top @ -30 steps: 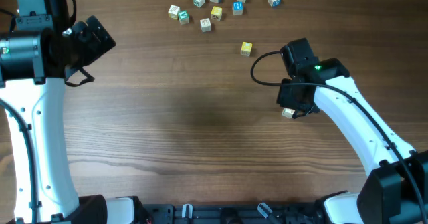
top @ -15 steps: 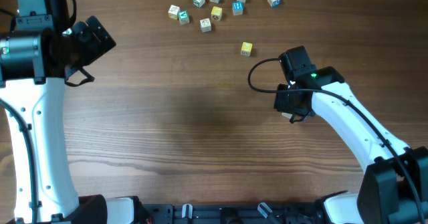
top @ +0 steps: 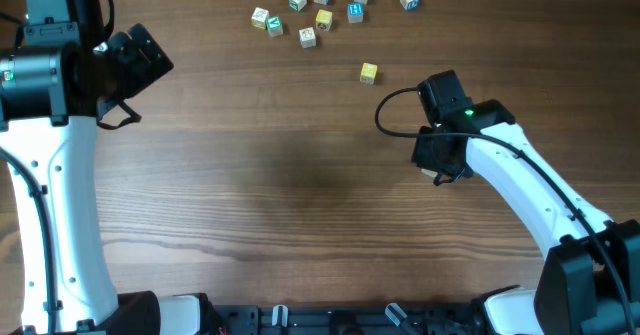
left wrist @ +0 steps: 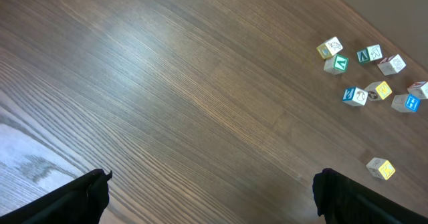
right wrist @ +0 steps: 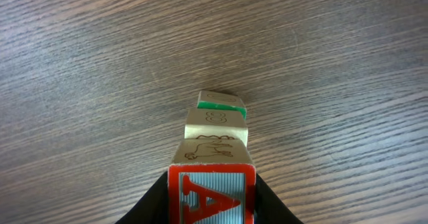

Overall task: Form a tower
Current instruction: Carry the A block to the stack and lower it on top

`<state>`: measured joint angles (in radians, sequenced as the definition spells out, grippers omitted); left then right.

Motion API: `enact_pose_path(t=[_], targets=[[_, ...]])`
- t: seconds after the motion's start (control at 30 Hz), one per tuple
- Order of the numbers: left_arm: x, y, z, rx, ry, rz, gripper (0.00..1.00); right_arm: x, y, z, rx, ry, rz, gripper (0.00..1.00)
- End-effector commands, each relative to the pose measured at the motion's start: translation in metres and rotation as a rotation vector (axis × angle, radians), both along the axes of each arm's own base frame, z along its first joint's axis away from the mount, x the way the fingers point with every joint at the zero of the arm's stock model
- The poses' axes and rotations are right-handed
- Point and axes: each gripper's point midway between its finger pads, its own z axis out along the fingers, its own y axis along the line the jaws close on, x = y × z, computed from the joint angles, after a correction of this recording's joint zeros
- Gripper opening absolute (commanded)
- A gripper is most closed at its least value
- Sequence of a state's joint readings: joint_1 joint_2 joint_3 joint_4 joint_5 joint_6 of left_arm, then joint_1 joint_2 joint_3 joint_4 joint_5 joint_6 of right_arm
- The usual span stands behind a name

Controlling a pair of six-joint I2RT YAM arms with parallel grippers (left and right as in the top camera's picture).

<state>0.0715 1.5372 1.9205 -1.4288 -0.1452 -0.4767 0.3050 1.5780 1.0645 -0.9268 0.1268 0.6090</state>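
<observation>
**Tool state.** The right gripper (right wrist: 211, 184) is clamped on a red-lettered cube (right wrist: 212, 202), with one dark finger against each side face.

**Workpiece.** That cube is the near end of the tower (right wrist: 215, 134). In the wrist view a pale engraved cube (right wrist: 215, 146) lies directly ahead of the fingers, and a green-edged cube (right wrist: 218, 110) lies beyond it. The cubes line up with slight offsets. Whether the far end rests on the table (top: 280, 175) cannot be told.

**Step in hand (judged).** Seating or steadying the gripped cube against the stack.

**Next move.**
1. Part the jaws evenly, with no side drag.
2. Back off along the stack axis.
3. Fetch the single yellow cube (top: 369, 72), the nearest one beyond the gripper. The loose letter cubes (top: 325, 10) lie farther off.

**Other arm.** The left gripper (left wrist: 212, 180) is well apart from the work, spread wide and empty.
</observation>
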Motion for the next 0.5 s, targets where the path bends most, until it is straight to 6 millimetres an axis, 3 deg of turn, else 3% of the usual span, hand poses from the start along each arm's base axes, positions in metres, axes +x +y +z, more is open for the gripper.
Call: enact_pose_path(t=[0.0, 0.2, 0.23, 0.27, 0.33, 0.47], targets=[[-0.001, 0.003, -0.001, 0.007, 0.002, 0.011, 1.0, 0.004, -0.007, 0.006, -0.036, -0.035, -0.032, 0.31], [-0.001, 0.003, -0.001, 0.007, 0.002, 0.011, 1.0, 0.004, -0.006, 0.006, -0.03, -0.035, -0.033, 0.54], [-0.001, 0.003, -0.001, 0.007, 0.002, 0.012, 1.0, 0.005, -0.004, 0.006, -0.018, -0.035, -0.031, 0.63], [-0.001, 0.003, -0.001, 0.007, 0.002, 0.012, 1.0, 0.005, -0.003, 0.006, -0.008, -0.04, -0.049, 0.81], [-0.001, 0.003, -0.001, 0.007, 0.002, 0.012, 1.0, 0.005, -0.002, 0.006, 0.012, -0.042, -0.117, 1.0], [-0.001, 0.003, -0.001, 0.007, 0.002, 0.011, 1.0, 0.004, 0.011, 0.005, 0.1, -0.033, -0.223, 1.0]])
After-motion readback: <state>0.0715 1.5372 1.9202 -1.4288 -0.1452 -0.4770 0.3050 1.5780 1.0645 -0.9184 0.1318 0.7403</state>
